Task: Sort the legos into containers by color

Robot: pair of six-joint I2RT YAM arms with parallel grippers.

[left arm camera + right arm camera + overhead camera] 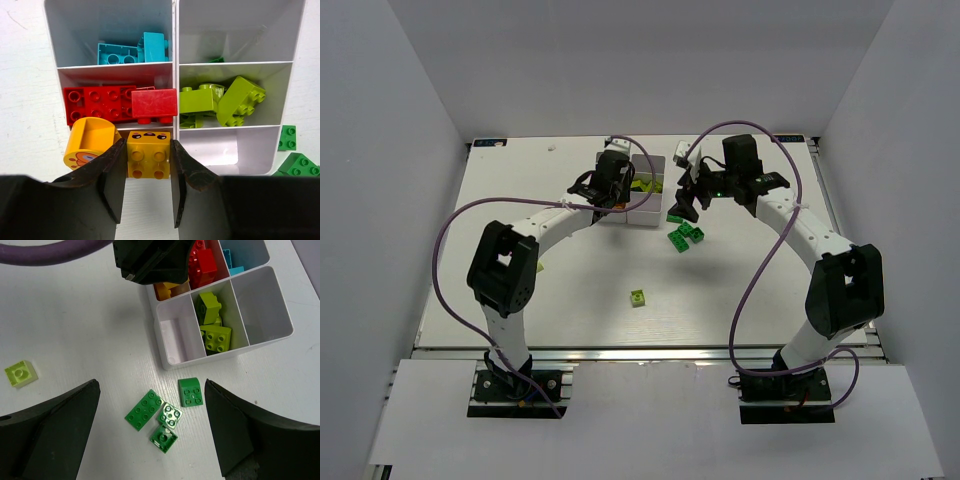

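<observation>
left jaws gripping yellow brick [147, 160], at tray [176, 50]

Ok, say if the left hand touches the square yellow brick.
Touching: the left wrist view shows the left hand pressed against both sides of the square yellow brick.

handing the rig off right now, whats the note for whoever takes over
Left tool: shut on a yellow brick, at the tray compartment holding a yellow rounded piece.
Right tool: open, holding nothing, above four dark green bricks on the table beside the tray.
Done: light blue bricks, red bricks and lime bricks each sit in their own compartment.
Left: release the yellow brick, then sort the dark green bricks and the pale lime brick lying apart.
</observation>
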